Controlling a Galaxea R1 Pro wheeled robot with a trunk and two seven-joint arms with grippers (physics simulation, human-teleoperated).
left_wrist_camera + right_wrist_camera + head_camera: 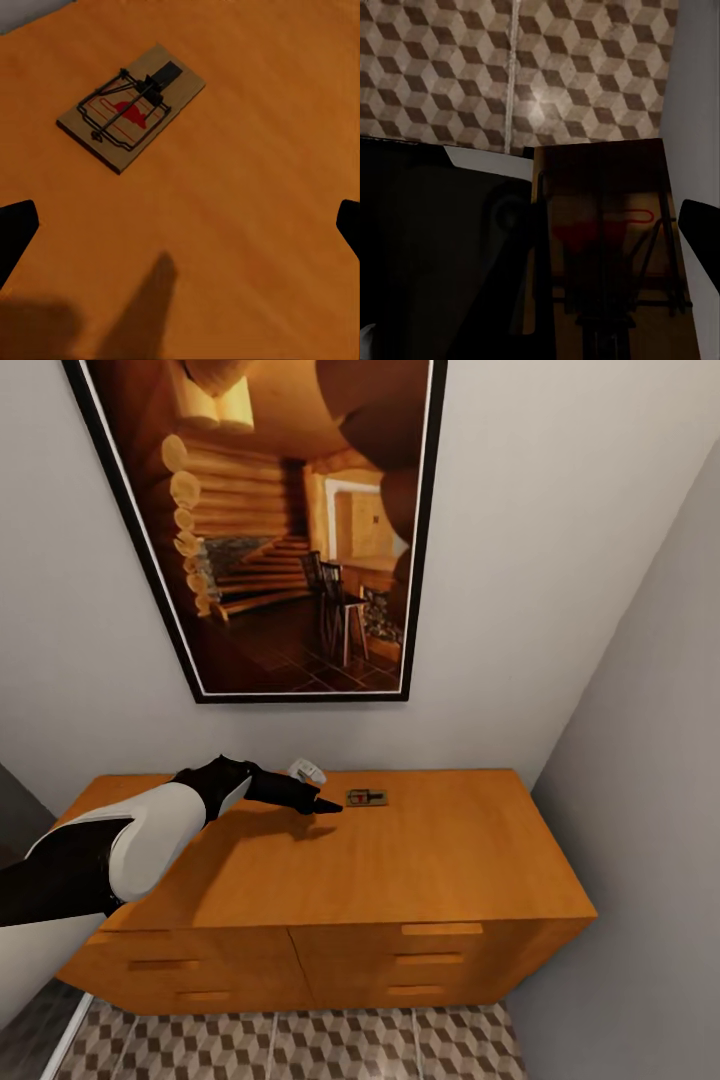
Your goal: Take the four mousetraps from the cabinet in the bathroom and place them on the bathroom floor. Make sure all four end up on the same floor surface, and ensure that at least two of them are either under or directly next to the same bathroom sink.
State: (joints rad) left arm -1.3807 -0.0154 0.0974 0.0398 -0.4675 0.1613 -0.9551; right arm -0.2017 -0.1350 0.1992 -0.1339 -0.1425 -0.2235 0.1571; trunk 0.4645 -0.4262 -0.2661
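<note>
Your left gripper (330, 806): open, empty, near tan wooden mousetrap (367, 797) toward the orange-brown wooden cabinet (450, 860) top's back edge | right gripper: second trap (607, 240) in jaws above cube-patterned floor (472, 67) | none visibly placed.

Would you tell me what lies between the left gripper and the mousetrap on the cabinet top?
Nothing: in the left wrist view, bare cabinet top with only a shadow separates the left gripper from the mousetrap.
</note>
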